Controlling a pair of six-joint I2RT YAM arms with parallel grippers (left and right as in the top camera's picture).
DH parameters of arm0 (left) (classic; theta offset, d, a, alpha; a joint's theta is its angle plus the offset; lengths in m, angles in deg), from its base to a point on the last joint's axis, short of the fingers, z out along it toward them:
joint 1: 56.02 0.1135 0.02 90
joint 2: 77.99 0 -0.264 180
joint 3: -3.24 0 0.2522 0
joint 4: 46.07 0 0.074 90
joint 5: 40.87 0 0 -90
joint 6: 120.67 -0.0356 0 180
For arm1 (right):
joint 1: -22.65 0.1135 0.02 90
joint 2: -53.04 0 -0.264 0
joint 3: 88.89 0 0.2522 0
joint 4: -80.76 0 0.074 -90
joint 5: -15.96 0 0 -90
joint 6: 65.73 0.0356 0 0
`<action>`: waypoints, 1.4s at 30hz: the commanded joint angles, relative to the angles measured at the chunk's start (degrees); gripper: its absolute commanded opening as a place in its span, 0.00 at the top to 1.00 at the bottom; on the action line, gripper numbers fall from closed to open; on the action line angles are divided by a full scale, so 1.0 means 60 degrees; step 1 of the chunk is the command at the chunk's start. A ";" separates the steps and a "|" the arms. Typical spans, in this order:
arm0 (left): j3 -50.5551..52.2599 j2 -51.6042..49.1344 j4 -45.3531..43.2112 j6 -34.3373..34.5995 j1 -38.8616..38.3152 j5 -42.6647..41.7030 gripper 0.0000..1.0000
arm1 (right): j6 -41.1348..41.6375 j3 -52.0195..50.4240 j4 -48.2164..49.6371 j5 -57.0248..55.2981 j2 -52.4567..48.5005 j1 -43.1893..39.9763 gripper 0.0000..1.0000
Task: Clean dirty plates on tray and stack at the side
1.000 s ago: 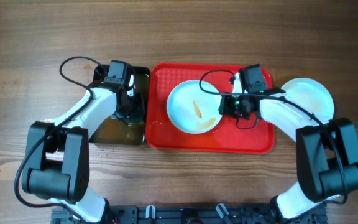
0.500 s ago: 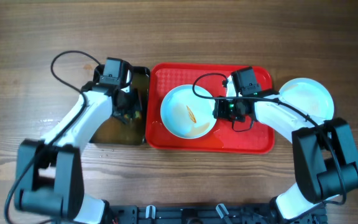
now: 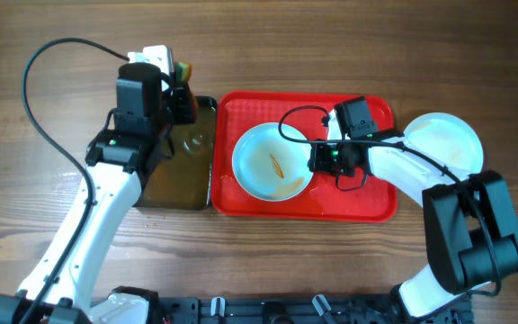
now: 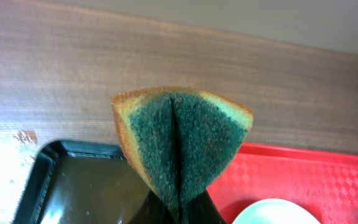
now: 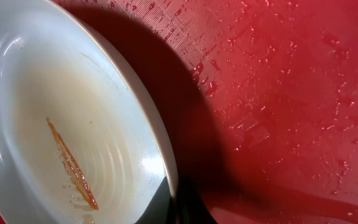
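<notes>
Two plates show from overhead. The smeared plate (image 3: 272, 162) sits on the left part of the red tray (image 3: 367, 205), with a thin orange-brown streak across its bowl and a paler smear along the rim on the robot's side. The second plate (image 3: 446, 137) lies off the tray on the wooden counter (image 3: 268, 45), just beside the tray's right end and partly covered by the right arm. The right hand (image 3: 317, 160) is clenched on the smeared plate's right rim. In the right wrist view that rim runs down into the dark fingers (image 5: 185, 202) at the bottom edge, and the plate throws a broad shadow on the wet, droplet-speckled tray floor. Whether that side is lifted off the floor cannot be told. The left hand (image 3: 178, 88) hangs above the far end of the black tub (image 3: 183, 175), which holds dark liquid and stands just beside the tray's left side. This hand is grasping a sponge (image 4: 182, 143) folded in two, with the dark green scouring face inward and yellow foam showing along the upper edges. The sponge is clear of both tub and tray.
</notes>
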 commanded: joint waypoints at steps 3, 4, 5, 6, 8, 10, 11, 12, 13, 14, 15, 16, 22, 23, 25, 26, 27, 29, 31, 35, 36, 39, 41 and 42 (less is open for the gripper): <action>-0.0189 0.0772 -0.0892 -0.0925 0.0026 0.0204 0.96 | -0.0073 -0.0328 -0.0197 -0.0350 -0.0382 0.0047 0.96; -0.0189 0.0852 -0.1020 -0.0976 0.0026 0.0208 0.96 | -0.0076 -0.0328 -0.0197 -0.0350 -0.0382 0.0047 0.96; -0.0189 0.0900 -0.1144 -0.1191 0.0026 0.0204 0.96 | -0.0076 -0.0328 -0.0193 -0.0350 -0.0382 0.0047 0.96; -0.0189 0.0965 -0.1297 -0.1333 0.0026 0.0204 0.96 | -0.0073 -0.0328 -0.0193 -0.0350 -0.0382 0.0047 0.96; -0.0189 0.1086 -0.1552 -0.1421 0.0026 0.0204 0.96 | -0.0073 -0.0328 -0.0193 -0.0350 -0.0382 0.0047 0.95; -0.0189 0.1144 -0.1727 -0.1421 0.0026 0.0204 0.96 | -0.0076 -0.0328 -0.0197 -0.0350 -0.0382 0.0047 0.96; -0.0189 0.1195 -0.1803 -0.1417 0.0026 0.0200 0.96 | -0.0076 -0.0328 -0.0193 -0.0350 -0.0382 0.0047 0.96; -0.0189 0.1235 -0.1851 -0.1417 0.0026 0.0204 0.96 | -0.0076 -0.0328 -0.0193 -0.0350 -0.0382 0.0047 0.96; -0.0189 0.1271 -0.1872 -0.1417 0.0026 0.0204 0.96 | -0.0076 -0.0328 -0.0193 -0.0350 -0.0382 0.0047 0.96; -0.0189 0.1275 -0.1880 -0.1421 0.0026 0.0204 0.96 | -0.0076 -0.0328 -0.0193 -0.0350 -0.0382 0.0047 0.96; -0.0189 0.1275 -0.1894 -0.1417 0.0026 0.0200 0.96 | -0.0076 -0.0328 -0.0189 -0.0350 -0.0382 0.0047 0.96; -0.0189 0.1275 -0.1891 -0.1417 0.0026 0.0204 0.96 | -0.0076 -0.0328 -0.0189 -0.0353 -0.0382 0.0047 0.96; -0.0189 0.1275 -0.1891 -0.1417 0.0026 0.0204 0.96 | -0.0073 -0.0328 -0.0193 -0.0426 -0.0382 0.0047 0.96; -0.0189 0.1275 -0.1887 -0.1417 0.0026 0.0204 0.96 | -0.0073 -0.0328 -0.0193 -0.0495 -0.0382 0.0047 0.96; -0.0186 0.1271 -0.1883 -0.1417 0.0026 0.0204 0.96 | -0.0080 -0.0328 -0.0193 -0.0495 -0.0382 0.0047 0.96; -0.0186 0.1264 -0.1861 -0.1417 0.0026 0.0204 0.96 | -0.0076 -0.0328 -0.0193 -0.0495 -0.0382 0.0047 0.96; -0.0186 0.1264 -0.1821 -0.1417 0.0026 0.0204 0.96 | -0.0080 -0.0328 -0.0193 -0.0495 -0.0382 0.0047 0.96; -0.0186 0.1191 -0.1694 -0.1417 0.0026 0.0204 0.96 | -0.0076 -0.0328 -0.0189 -0.0495 -0.0382 0.0047 0.96; -0.0186 0.1035 -0.1483 -0.1413 0.0026 0.0200 0.96 | -0.0076 -0.0328 -0.0193 -0.0495 -0.0382 0.0047 0.96; -0.0186 0.0372 -0.0627 -0.1373 0.0026 0.0197 0.96 | -0.0076 -0.0328 -0.0193 -0.0495 -0.0382 0.0047 0.96; -0.0186 0.0109 -0.0255 -0.1370 0.0026 0.0193 0.96 | -0.0073 -0.0328 -0.0193 -0.0495 -0.0382 0.0047 0.96; -0.0186 -0.0612 0.0787 -0.1067 0.0026 0.0197 0.96 | -0.0080 -0.0328 -0.0193 -0.0495 -0.0382 0.0051 0.96; -0.0186 -0.1188 0.1752 -0.0299 0.0026 0.0113 0.96 | -0.0076 -0.0328 -0.0193 -0.0495 -0.0382 0.0047 0.96; -0.0186 -0.1344 0.2087 -0.0011 0.0026 -0.0058 0.96 | -0.0076 -0.0328 -0.0197 -0.0492 -0.0382 0.0047 0.96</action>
